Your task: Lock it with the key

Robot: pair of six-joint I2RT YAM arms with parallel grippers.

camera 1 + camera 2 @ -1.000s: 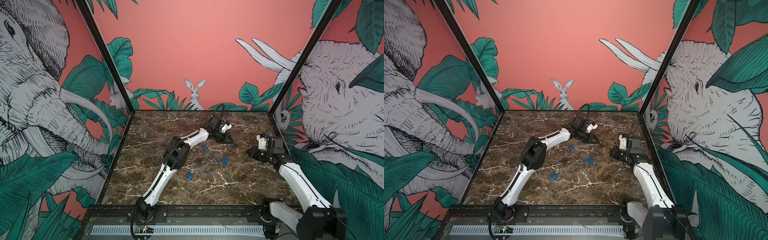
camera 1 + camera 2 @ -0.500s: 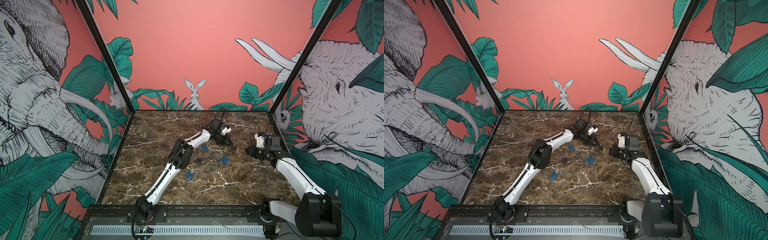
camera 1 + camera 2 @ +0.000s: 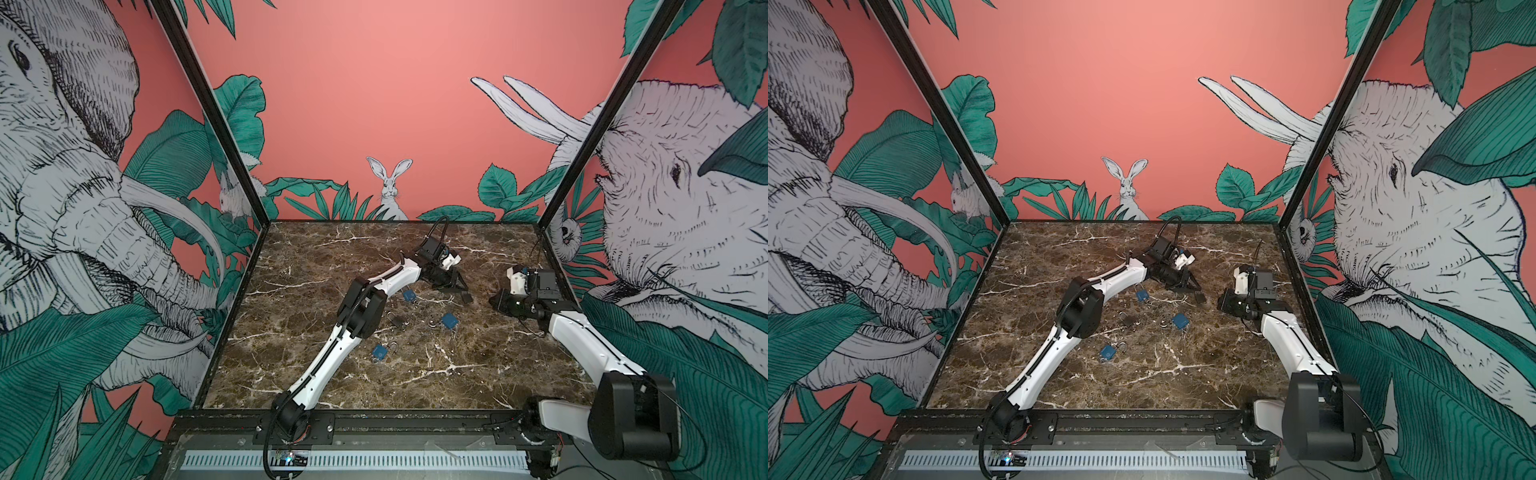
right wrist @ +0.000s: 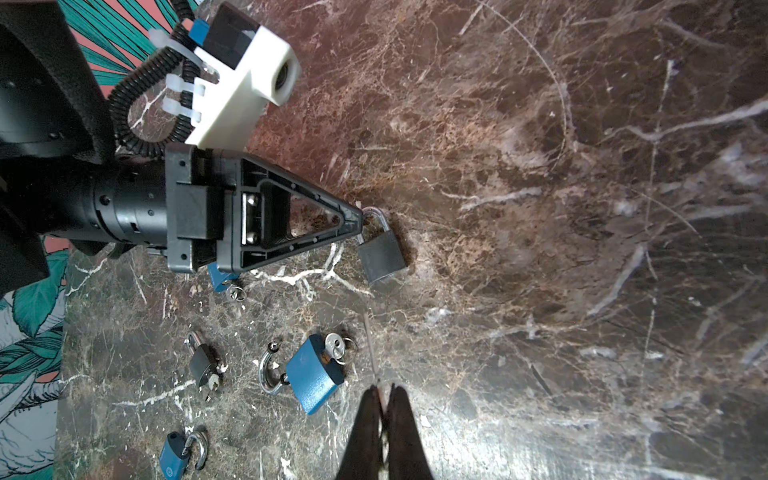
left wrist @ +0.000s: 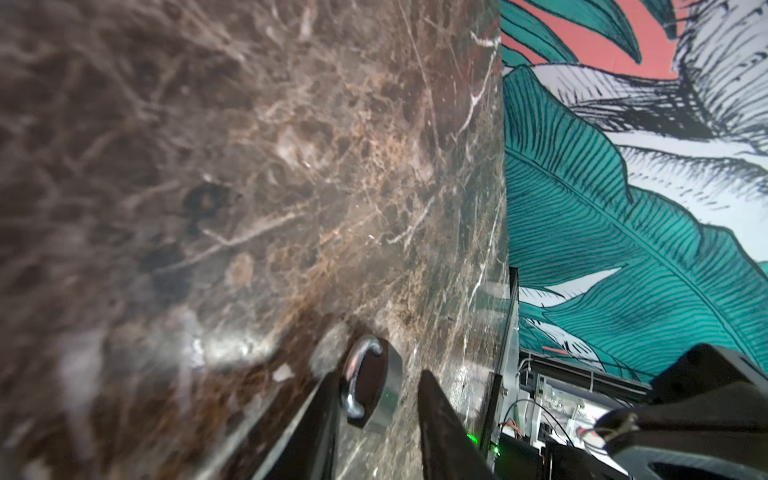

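Reaching the shackle of the dark padlock, which is laid flat on the marble surface, the left pincer is held with its jaws partly apart. Further right, the right pincer is pressed fully closed, near but clear of it.

Light: we found both top views bright and even.
Glare: we saw sheen on the marble table near seven o'clock, left wrist view.
Blur: its nine o'clock edge was smeared.
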